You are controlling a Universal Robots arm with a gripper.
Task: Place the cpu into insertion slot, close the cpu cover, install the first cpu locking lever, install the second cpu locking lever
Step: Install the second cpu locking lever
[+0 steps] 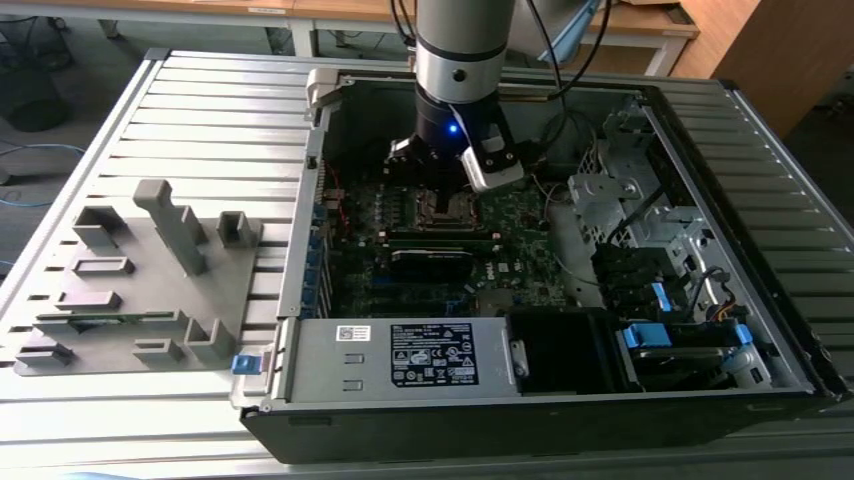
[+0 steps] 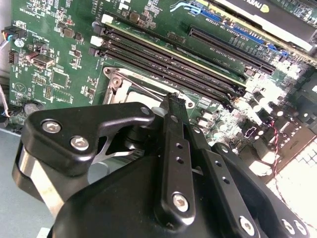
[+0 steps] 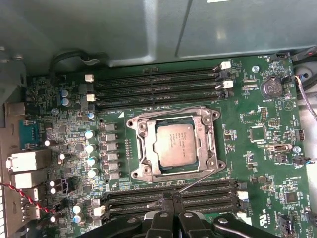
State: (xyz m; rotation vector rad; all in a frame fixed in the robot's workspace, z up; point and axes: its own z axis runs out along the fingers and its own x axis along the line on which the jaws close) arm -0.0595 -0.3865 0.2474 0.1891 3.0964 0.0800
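In the first wrist view the cpu (image 3: pixel 174 144) lies flat in the insertion slot (image 3: pixel 214 117) on the green motherboard. The cpu cover (image 3: pixel 146 149) is folded down around it, and the chip's silver top shows through the cover's window. One thin wire locking lever (image 3: pixel 168 109) runs along the far side of the socket. The other locking lever (image 3: pixel 198 179) slants away from the socket, its free end at my fingertips. My gripper (image 3: pixel 174 198) is shut with its tips against that lever end. The second wrist view has the fingers (image 2: pixel 171 148) meeting beside the socket corner (image 2: pixel 115 79).
Long black memory slots (image 3: pixel 158 85) flank the socket on two sides. The open computer case (image 1: pixel 307 100) walls in the board, with a drive cage (image 1: pixel 627 190) and power supply (image 1: pixel 400 355) nearby. A grey fixture block (image 1: pixel 134 270) sits on the exterior view's left.
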